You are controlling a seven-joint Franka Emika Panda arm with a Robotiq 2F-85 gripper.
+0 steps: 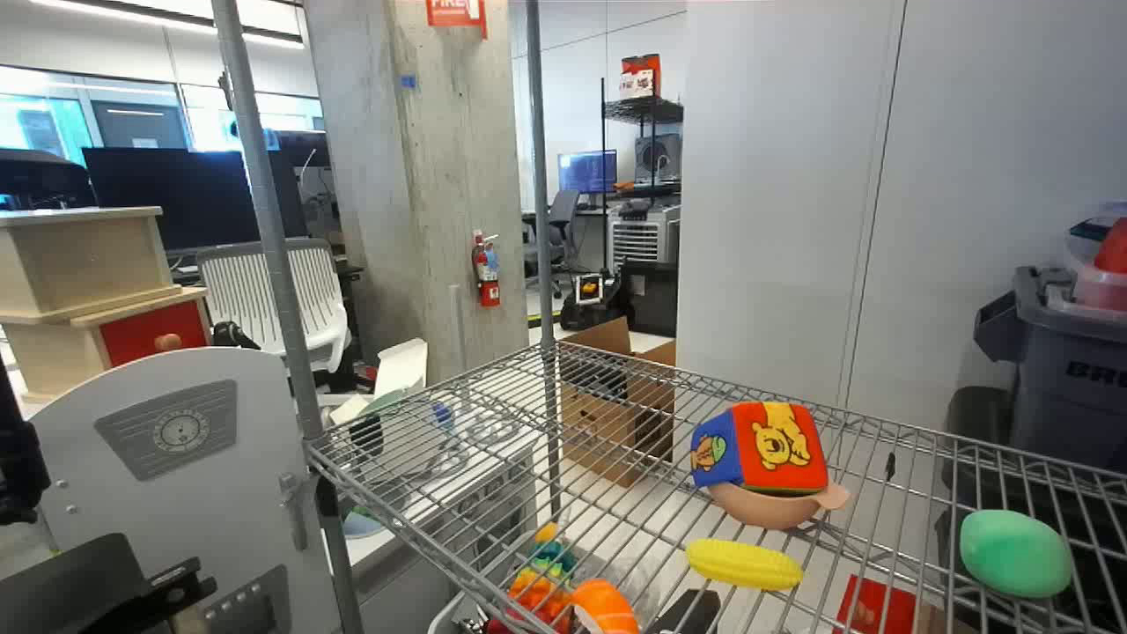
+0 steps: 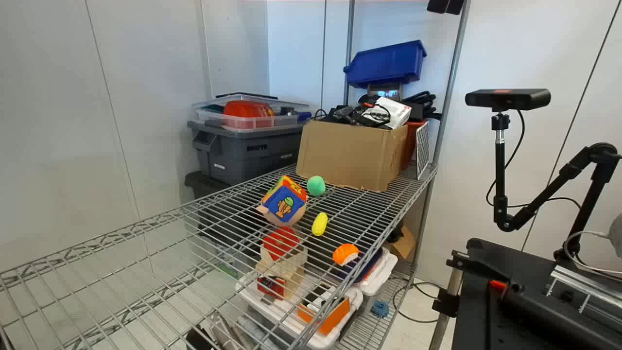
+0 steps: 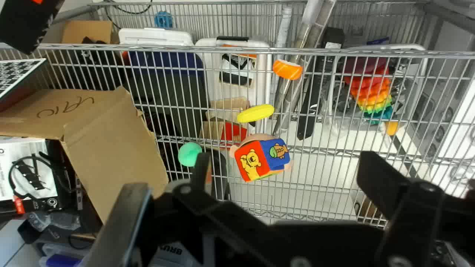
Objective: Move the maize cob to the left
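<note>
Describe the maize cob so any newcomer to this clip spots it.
On the wire shelf, a bear-printed cube sits in a peach bowl. Beside that bowl, not touching it, lies the maize cob. It is long and bright yellow, unlike the rounded green toy and the stubby orange toy.

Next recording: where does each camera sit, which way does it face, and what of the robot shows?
An exterior view: higher than the wire shelf, facing across it toward a concrete column; no robot part identifiable.
An exterior view: also higher, facing across the wire shelf toward a cardboard box; dark shapes at the top edge may be the robot's.
Wrist view: above the wire shelf, facing steeply down; the open gripper shows at the bottom.
Both exterior views share the maize cob, cube toy and green toy.
</note>
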